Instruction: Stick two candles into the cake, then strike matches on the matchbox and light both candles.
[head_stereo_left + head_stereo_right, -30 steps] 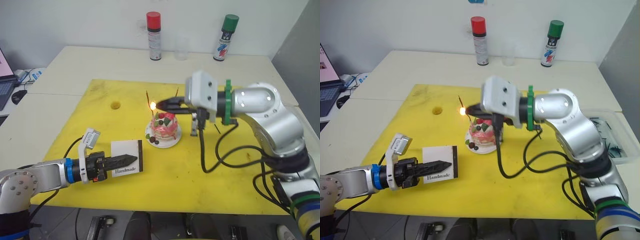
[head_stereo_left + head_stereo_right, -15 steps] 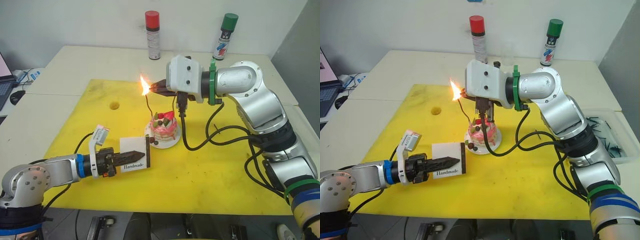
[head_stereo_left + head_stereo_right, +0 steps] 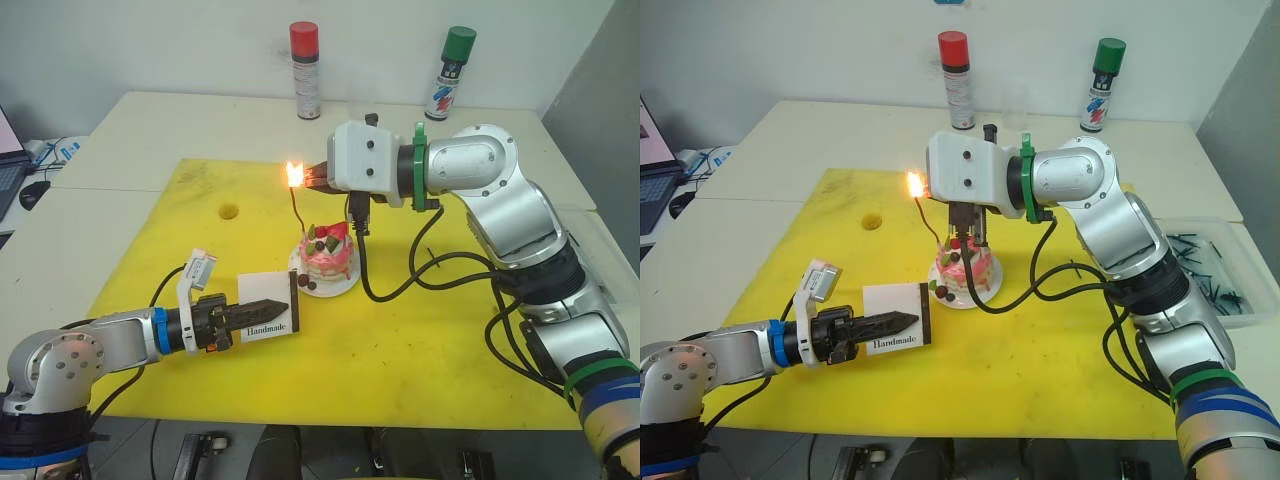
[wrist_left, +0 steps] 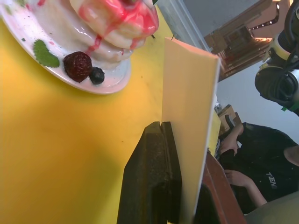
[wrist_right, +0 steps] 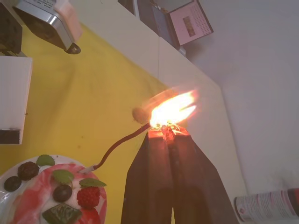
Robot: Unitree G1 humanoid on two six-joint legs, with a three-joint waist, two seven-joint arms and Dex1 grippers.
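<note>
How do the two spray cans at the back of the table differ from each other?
The red-capped spray can has a red cap; the green-capped spray can has a green cap. The red-capped one stands nearer the robot's left, the green-capped one nearer its right. The red-capped can's label looks plain and pale; the green-capped one's is busier, with blue and red. Both stand upright on the white table, beyond the yellow mat.

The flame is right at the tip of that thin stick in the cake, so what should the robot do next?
Probably hold the right gripper there a moment, then draw back. Its burning match meets the reddish candle tip, and the flame sits close to the fingertips. The left gripper holds the matchbox.
</note>
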